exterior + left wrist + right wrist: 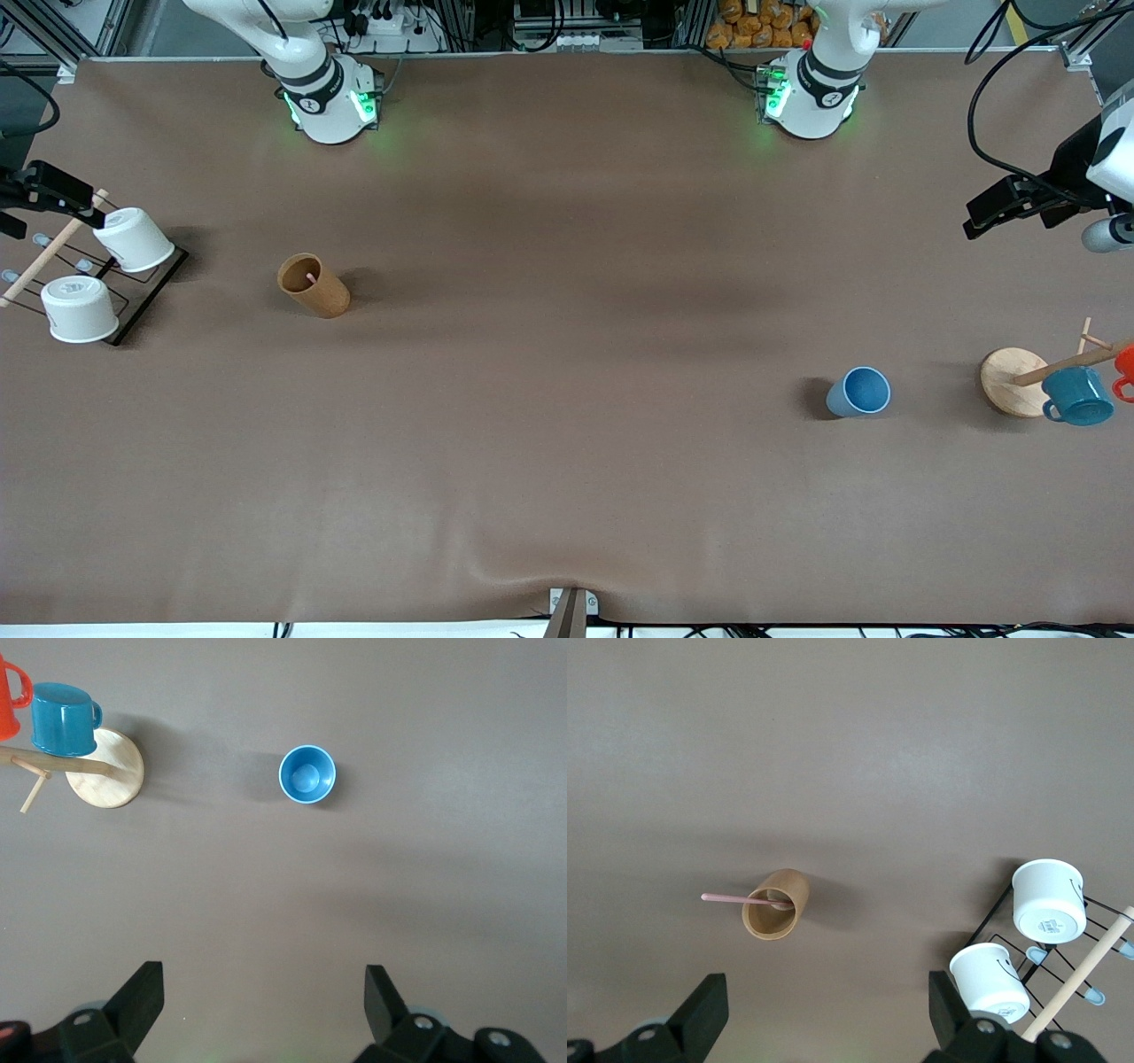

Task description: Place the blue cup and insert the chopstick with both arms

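Standing upright in the front view's lower right, the blue cup (859, 392) lies well apart from the open left gripper (264, 1005), while the chopstick (744, 899) leans in the brown cylinder (314, 285), apart from the open right gripper (829, 1010).

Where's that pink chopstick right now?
The chopstick stands in the brown cork-coloured cylinder, toward the right arm's end of the table, beside the rack of white cups; its end sticks out past the rim.
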### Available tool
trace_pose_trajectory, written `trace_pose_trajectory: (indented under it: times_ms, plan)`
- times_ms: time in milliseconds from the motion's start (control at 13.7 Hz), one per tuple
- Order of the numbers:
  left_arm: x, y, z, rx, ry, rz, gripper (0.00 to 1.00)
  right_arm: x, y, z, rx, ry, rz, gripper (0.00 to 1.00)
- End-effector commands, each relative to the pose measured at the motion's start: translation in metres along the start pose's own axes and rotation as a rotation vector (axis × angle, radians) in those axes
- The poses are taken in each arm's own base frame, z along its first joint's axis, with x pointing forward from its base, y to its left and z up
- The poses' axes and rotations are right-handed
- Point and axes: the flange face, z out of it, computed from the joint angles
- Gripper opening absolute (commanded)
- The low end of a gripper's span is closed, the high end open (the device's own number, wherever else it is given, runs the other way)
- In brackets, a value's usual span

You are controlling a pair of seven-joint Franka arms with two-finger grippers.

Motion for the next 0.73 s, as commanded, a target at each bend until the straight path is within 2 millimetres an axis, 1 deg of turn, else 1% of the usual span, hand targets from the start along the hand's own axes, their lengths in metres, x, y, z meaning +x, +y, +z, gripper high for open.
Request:
trace_pose_trajectory:
  times_ms: [0, 146, 219, 291, 364, 510, 656]
  plan:
    - [-0.005, -0.001, -0.005, -0.015, 0.01, 0.017, 1.0, 0.004, -0.002, -0.003, 0.01, 0.013, 0.029, 1.0]
    - [0.0, -0.005, -0.005, -0.008, 0.014, 0.011, 1.0, 0.005, -0.004, -0.003, 0.01, 0.012, 0.073, 1.0]
    - [0.011, -0.004, 0.004, -0.005, 0.001, 0.011, 1.0, 0.005, -0.006, -0.003, 0.01, 0.012, 0.084, 1.0]
    - [0.021, -0.004, 0.021, -0.002, -0.023, 0.009, 1.0, 0.005, -0.007, -0.003, 0.01, 0.011, 0.084, 1.0]
    - [0.035, -0.001, 0.048, -0.003, -0.045, 0.007, 1.0, 0.005, -0.007, -0.003, 0.01, 0.011, 0.084, 1.0]
    - [0.06, -0.005, 0.096, -0.004, -0.047, -0.005, 1.0, 0.005, -0.007, -0.002, 0.011, 0.008, 0.083, 1.0]
    - [0.077, -0.018, 0.141, -0.003, -0.055, -0.031, 1.0, 0.005, -0.007, -0.002, 0.011, 0.008, 0.084, 1.0]
